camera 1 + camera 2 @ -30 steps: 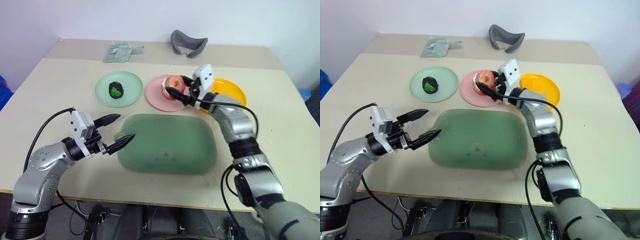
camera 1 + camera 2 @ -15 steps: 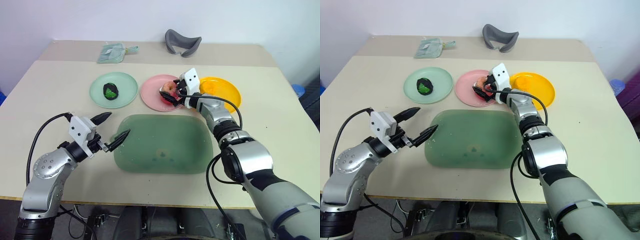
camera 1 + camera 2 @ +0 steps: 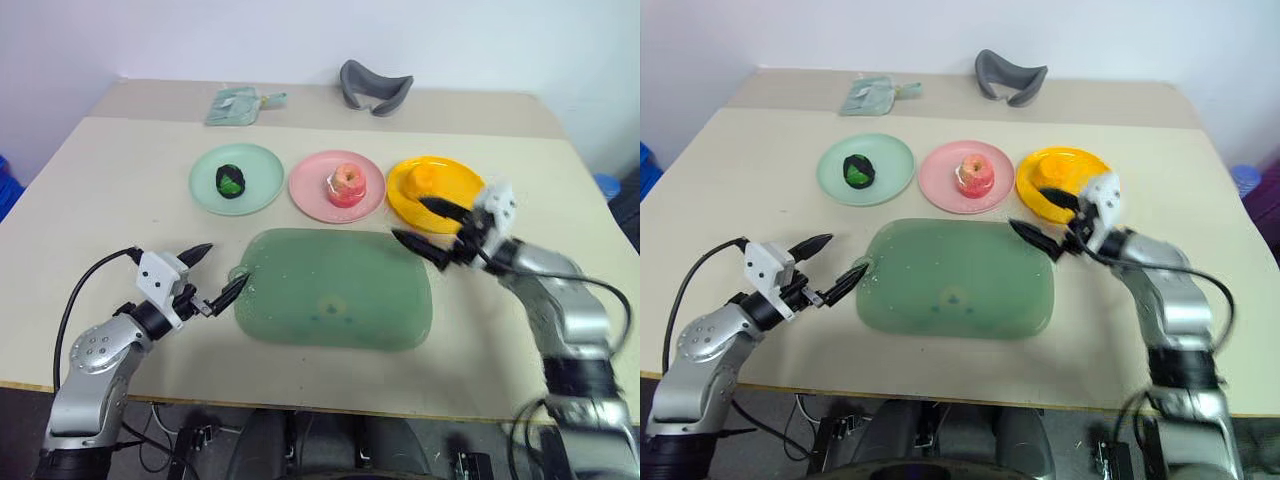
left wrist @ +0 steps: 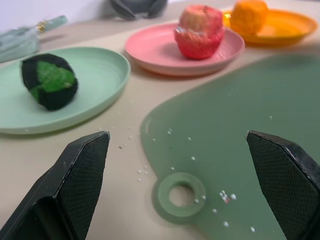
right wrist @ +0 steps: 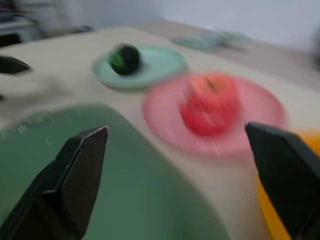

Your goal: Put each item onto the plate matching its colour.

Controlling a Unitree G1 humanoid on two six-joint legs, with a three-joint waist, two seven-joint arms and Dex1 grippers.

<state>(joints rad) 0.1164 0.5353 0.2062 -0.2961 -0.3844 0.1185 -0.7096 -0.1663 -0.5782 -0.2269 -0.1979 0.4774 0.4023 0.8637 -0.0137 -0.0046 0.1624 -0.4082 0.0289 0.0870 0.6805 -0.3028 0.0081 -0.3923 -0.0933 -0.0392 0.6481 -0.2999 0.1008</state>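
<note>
The apple [image 3: 346,184] sits upright on the pink plate [image 3: 312,192], the middle of three plates in a row. At its 9 o'clock the dark lump [image 3: 231,181] lies on the mint plate [image 3: 262,170]; at its 3 o'clock the orange lump [image 3: 425,182] rests on the orange plate [image 3: 462,188]. Each item is on the plate of its own colour. At 6 o'clock from the plates lies the green mat [image 3: 336,290], its handle hole toward my left claw [image 3: 216,272]. That claw hovers just off the mat's 9 o'clock edge, fingers spread wide, holding nothing. My right claw [image 3: 428,222] hangs over the mat's 2 o'clock corner beside the orange plate, fingers also wide apart and empty.
</note>
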